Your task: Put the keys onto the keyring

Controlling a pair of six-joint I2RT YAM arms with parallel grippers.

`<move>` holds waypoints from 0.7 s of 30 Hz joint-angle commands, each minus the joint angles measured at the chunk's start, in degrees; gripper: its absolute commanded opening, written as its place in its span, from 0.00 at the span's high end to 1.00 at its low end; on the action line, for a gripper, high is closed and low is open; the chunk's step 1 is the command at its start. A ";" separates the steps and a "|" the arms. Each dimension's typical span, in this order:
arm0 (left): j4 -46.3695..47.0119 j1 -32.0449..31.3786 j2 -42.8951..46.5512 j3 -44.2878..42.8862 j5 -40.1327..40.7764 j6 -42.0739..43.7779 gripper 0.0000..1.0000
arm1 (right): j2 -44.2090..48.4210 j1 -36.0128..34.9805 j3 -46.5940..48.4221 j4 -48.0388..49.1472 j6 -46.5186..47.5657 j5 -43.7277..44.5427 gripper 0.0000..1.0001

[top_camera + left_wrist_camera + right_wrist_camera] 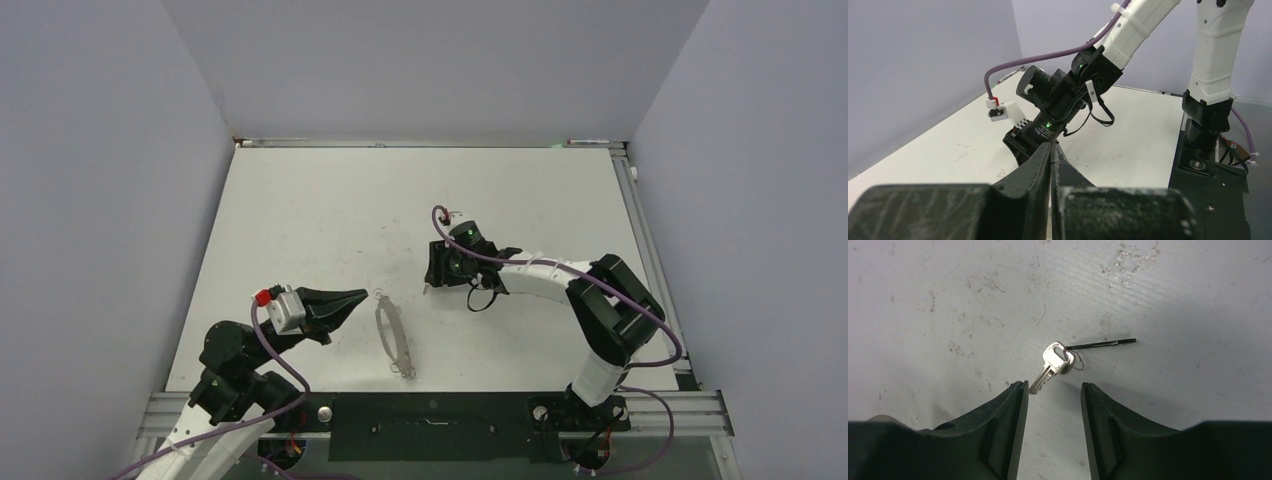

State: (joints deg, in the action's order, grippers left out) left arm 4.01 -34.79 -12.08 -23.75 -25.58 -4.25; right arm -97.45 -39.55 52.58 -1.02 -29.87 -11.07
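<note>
A small silver key (1055, 360) lies flat on the white table, with a thin wire loop through its head and a black strip (1103, 343) attached to that loop. My right gripper (1054, 386) hovers over it, open. The key's tip lies just beside the left fingertip, and nothing sits between the fingers. The keyring (394, 335), a thin silver oval hoop, hangs in the air from my left gripper's tip. My left gripper (363, 296) is shut on the hoop's end. In the left wrist view the shut left gripper (1051, 146) points at the right arm.
The right arm's wrist (1058, 97) and its purple cable (1013, 65) are close in front of the left gripper. The right arm's base (590, 400) stands at the near edge on a black mounting plate (430, 425). Grey walls enclose the table (330, 200).
</note>
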 commanded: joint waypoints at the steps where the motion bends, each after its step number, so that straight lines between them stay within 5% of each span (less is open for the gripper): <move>1: 3.90 0.16 -0.28 0.10 -1.15 -0.50 1.00 | -1.46 1.50 -0.28 5.17 1.69 -1.67 0.57; 9: 3.49 0.16 -0.89 0.68 2.52 -0.80 0.99 | -1.89 1.84 -0.27 4.82 2.97 -1.38 0.57; 15: 3.71 0.07 -3.27 1.51 5.70 -2.94 0.74 | 3.03 2.51 -3.04 3.60 3.51 0.74 0.57; 21: -0.65 -0.02 -14.02 -2.50 8.35 -5.43 0.70 | 9.49 2.64 -5.12 -1.62 2.72 4.82 0.57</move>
State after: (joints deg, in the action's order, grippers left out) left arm 5.30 -34.79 -19.00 -22.65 -20.71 -6.92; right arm -94.19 -37.41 48.38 -0.93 -27.22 -10.33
